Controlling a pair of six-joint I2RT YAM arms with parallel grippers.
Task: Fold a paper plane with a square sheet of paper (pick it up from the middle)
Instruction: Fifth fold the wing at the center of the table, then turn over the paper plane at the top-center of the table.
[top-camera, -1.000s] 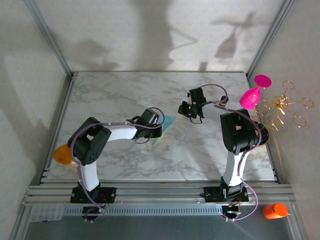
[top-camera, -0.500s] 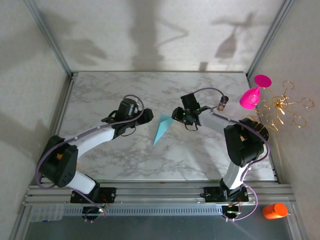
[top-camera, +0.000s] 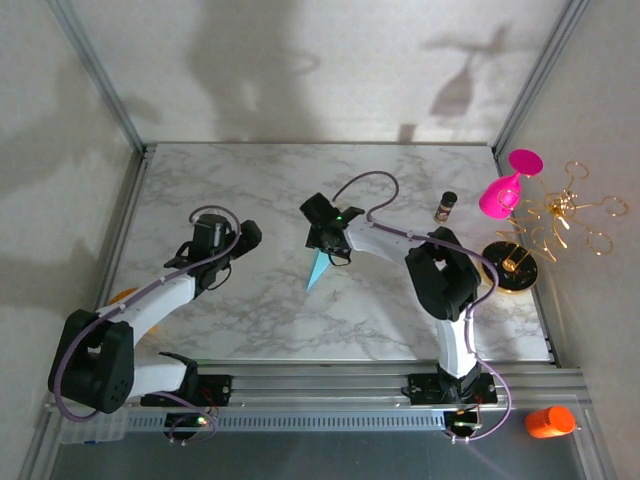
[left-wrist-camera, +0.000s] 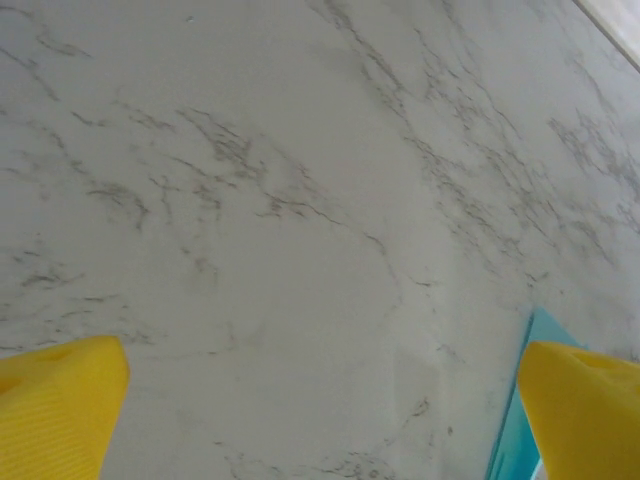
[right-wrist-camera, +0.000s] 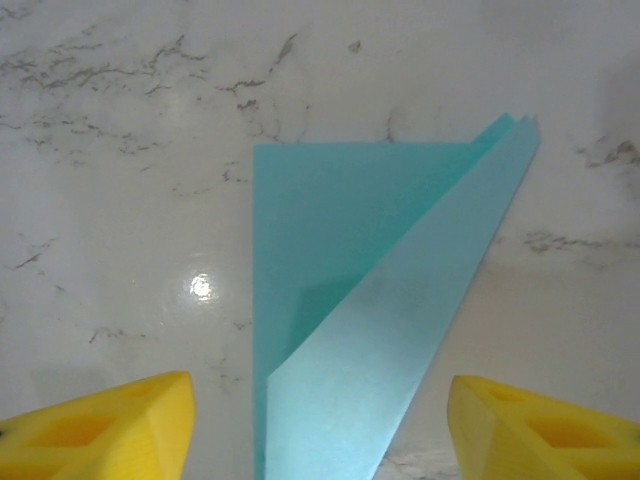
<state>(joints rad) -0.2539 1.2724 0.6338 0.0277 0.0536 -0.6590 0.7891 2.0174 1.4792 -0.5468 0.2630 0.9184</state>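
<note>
Near the middle of the white marble table (top-camera: 400, 310), a slim teal-blue folded paper plane (right-wrist-camera: 340, 300) lies flat under the right gripper (right-wrist-camera: 320, 428), whose fingers are spread and empty. To its left, the left gripper (left-wrist-camera: 320, 420) gapes empty too. Light, limp and easily creased, the plane is probably best pinched across its layered middle.

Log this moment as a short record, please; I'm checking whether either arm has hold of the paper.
paper: folded teal paper, narrow and pointed, lying on the marble table
right arm: right gripper open, above the paper, fingers either side, not gripping
left arm: left gripper open, left of the paper, empty
nearby: pink goblet, small dark bottle, both on the right
</note>
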